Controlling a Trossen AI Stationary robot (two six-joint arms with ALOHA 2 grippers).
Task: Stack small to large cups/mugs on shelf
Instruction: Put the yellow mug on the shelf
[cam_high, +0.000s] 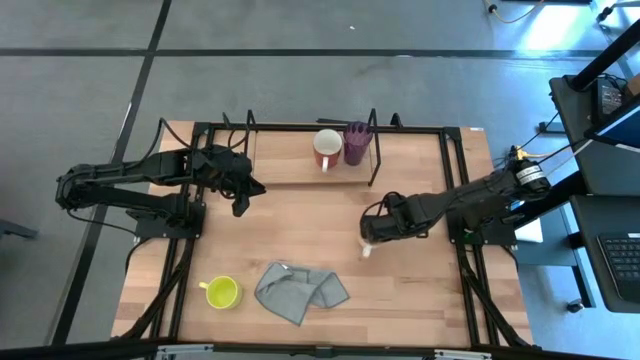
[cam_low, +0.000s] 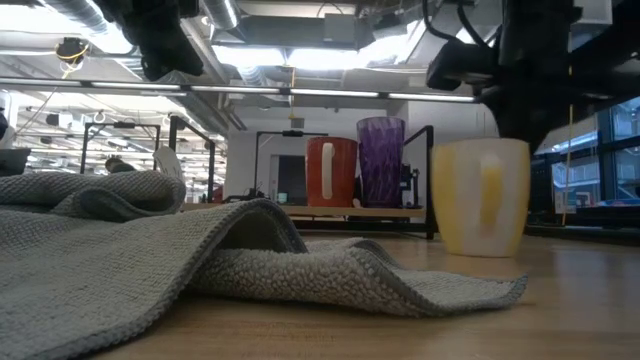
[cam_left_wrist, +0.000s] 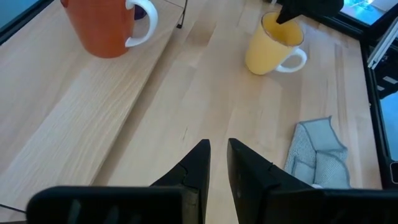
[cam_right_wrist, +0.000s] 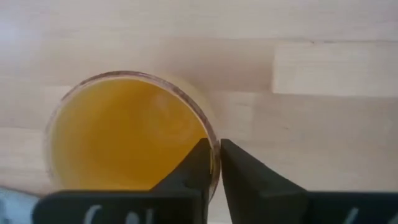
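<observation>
A yellow-orange mug with a white handle stands on the table right of centre. My right gripper is shut on its rim. The mug also shows in the low view and in the left wrist view. On the shelf's wooden base at the far edge stand a red-orange mug with a white handle and a purple tumbler, side by side. A yellow-green mug stands near the front left. My left gripper hovers in front of the shelf's left half, empty, its fingers almost together. My right gripper holds the yellow-orange mug by its rim, on the side away from the cloth. One finger is inside the mug and the other outside. The fingers come from above, pointing down. The mug is upright, its base on the table.
A crumpled grey cloth lies near the front centre, between the two loose mugs, and fills the low view's foreground. Black frame rails run along the table's sides and back. Bare wood lies between the shelf and the cloth.
</observation>
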